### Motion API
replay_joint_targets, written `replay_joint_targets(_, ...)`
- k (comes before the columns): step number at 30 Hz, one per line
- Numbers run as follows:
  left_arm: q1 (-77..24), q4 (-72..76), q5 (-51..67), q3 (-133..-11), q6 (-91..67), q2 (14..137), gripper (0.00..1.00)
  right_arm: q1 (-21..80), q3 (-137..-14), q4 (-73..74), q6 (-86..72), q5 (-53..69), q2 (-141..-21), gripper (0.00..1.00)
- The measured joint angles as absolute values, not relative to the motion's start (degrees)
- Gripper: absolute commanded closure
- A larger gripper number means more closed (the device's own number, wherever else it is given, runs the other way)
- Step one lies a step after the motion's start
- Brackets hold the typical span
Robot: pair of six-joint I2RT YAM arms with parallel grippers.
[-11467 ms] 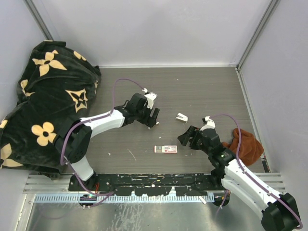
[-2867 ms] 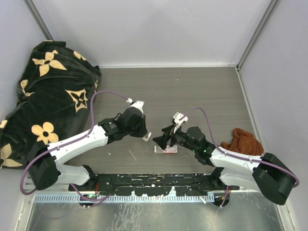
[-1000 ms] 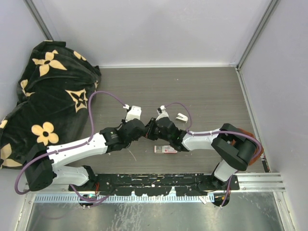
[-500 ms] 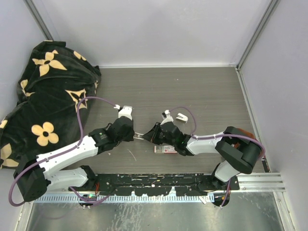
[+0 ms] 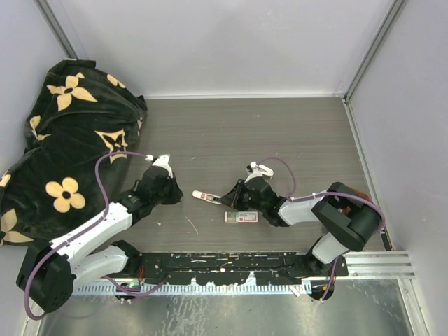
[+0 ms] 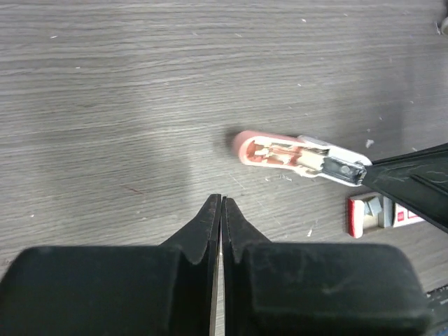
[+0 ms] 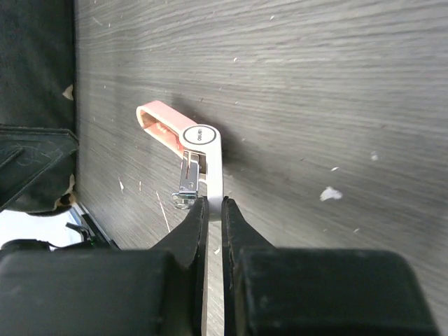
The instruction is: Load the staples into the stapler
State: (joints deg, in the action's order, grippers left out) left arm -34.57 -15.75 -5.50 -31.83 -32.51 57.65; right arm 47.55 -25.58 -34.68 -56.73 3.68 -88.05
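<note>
1 stapler (image 5: 204, 197) in R gripper (image 7: 211, 206), 1 staples box (image 5: 241, 217)

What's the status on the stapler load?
Left gripper shut, empty, clear of stapler. Right gripper shut on stapler's white end. Staples box on table beside it. Nothing blocking.

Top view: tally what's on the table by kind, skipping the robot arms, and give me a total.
Staplers: 2 (pink-and-white stapler in the right gripper; small white stapler beyond that wrist)
Staple boxes: 1 (staple box)
Cloths: 2 (flowered black blanket; brown cloth, mostly hidden)
Total: 5
</note>
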Motion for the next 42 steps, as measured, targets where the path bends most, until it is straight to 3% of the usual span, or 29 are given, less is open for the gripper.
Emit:
replay_joint_targets(3,-32.4,-14.98,-4.34,-30.87,-32.51,57.71,0.96,44.88,-24.71,-36.21,-56.38,6.02,-89.47,0.99)
replay_joint_targets(5,-32.12,-14.68,-3.77,-30.48,-32.56,57.95,0.87,43.99,-24.71,-37.58,-55.9,7.6,-90.45,0.99)
replay_joint_targets(11,-32.1,-13.82,-2.68,-30.0,-32.58,58.46,0.42,43.27,-24.73,-41.06,-55.51,10.26,-92.92,0.99)
replay_joint_targets(15,-32.05,-13.72,-2.68,-30.0,-32.69,57.58,0.25,42.7,-25.08,-42.0,-55.4,11.18,-93.97,0.89)
replay_joint_targets(23,-31.86,-13.39,-2.26,-30.02,-32.56,56.93,0.15,39.99,-25.96,-42.96,-55.16,13.89,-96.4,0.77)
replay_joint_targets(35,-31.77,-9.04,0.34,-33.04,-32.56,65.47,0.13,38.02,-25.67,-42.48,-54.7,14.66,-97.32,0.55)
replay_joint_targets(42,-31.53,-7.11,1.78,-33.93,-32.58,66.94,0.06,35.53,-22.48,-42.41,-53.74,14.63,-93.12,0.46)
